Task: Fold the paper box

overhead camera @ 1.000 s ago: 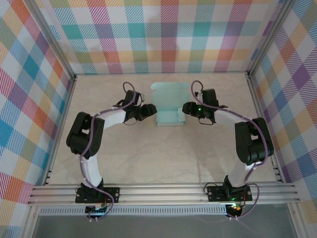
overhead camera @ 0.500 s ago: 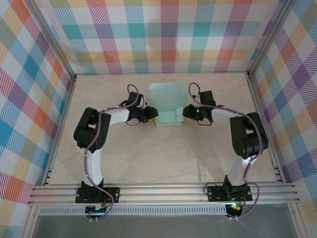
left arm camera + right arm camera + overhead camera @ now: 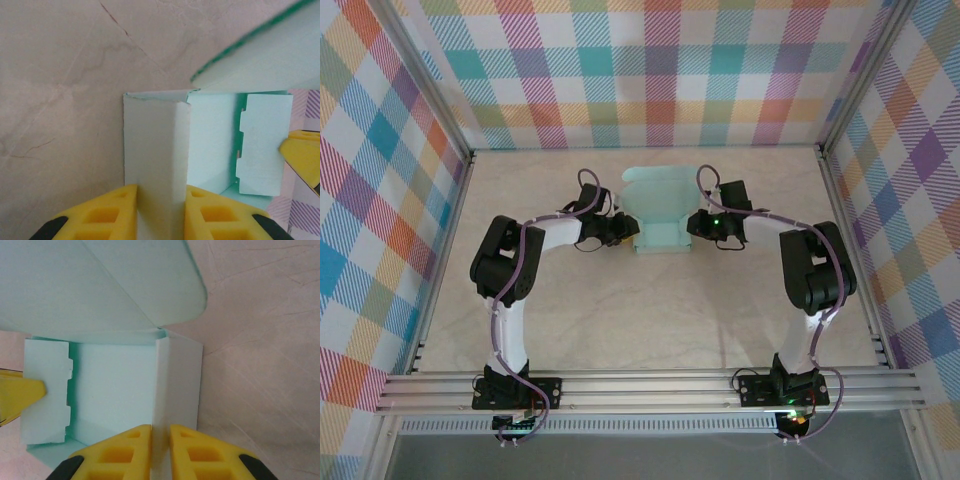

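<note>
Marbled beige table [image 3: 620, 320] carries the paper box [image 3: 660, 215].

Colour/pattern insp., work cell.
paper box [image 3: 658, 210]: plain pale mint-teal, darker teal on cut edges; left gripper [image 3: 161, 195] & right gripper [image 3: 160, 432]: yellow fingers, blk further back; table [image 3: 620, 310]: beige marble w/ thin brown veins; walls [image 3: 650, 70]: multicol. plaid; arms [image 3: 552, 236]: blk/wht; cables [image 3: 582, 180]: purple.

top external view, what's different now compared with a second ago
Both arms swung inward. The left gripper closed on the left side wall of the paper box and now pinches it; the right gripper did the same on the right side wall. The box stayed where it was on the table, its rounded flap at the far side.
</note>
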### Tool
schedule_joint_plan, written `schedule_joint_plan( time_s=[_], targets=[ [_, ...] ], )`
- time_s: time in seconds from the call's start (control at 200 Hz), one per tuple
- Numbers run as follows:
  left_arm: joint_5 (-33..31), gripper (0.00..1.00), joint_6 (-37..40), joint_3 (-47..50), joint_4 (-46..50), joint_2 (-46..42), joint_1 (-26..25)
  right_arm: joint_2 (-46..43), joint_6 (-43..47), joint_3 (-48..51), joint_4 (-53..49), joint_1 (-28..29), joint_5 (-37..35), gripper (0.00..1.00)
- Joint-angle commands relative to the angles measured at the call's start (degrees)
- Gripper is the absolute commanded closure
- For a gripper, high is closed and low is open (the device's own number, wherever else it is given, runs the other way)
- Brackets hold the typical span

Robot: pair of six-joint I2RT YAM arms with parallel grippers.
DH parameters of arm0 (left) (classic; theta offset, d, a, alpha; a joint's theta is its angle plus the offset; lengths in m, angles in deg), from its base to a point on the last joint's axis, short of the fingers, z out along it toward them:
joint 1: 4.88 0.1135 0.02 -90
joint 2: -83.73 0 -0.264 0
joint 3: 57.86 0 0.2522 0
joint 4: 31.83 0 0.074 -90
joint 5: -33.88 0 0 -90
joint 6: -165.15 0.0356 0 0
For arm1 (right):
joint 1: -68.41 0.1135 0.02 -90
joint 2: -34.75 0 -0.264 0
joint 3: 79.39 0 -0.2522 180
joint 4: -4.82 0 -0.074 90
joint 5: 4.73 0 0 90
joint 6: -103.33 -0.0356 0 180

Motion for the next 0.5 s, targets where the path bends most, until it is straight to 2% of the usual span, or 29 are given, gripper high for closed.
schedule_joint_plan(
  time_s=[0.0, 0.27, 0.495],
  targets=[
    [0.8, 0.76, 0.8, -1.5, 1.2, 1.5, -0.2, 1.7, 2.4, -2.2, -4.4, 1.3, -1.8, 0.84],
    [1.0, 0.76, 1.0, -2.0, 1.5, 1.9, -0.5, 3.2, 5.4, -6.3, -12.5, 4.2, -9.3, 0.85],
    [1.1, 0.78, 1.3, -2.3, 1.9, 2.1, -0.8, 4.9, 6.6, -10.8, -20.1, 7.0, -18.4, 0.88]
  ],
)
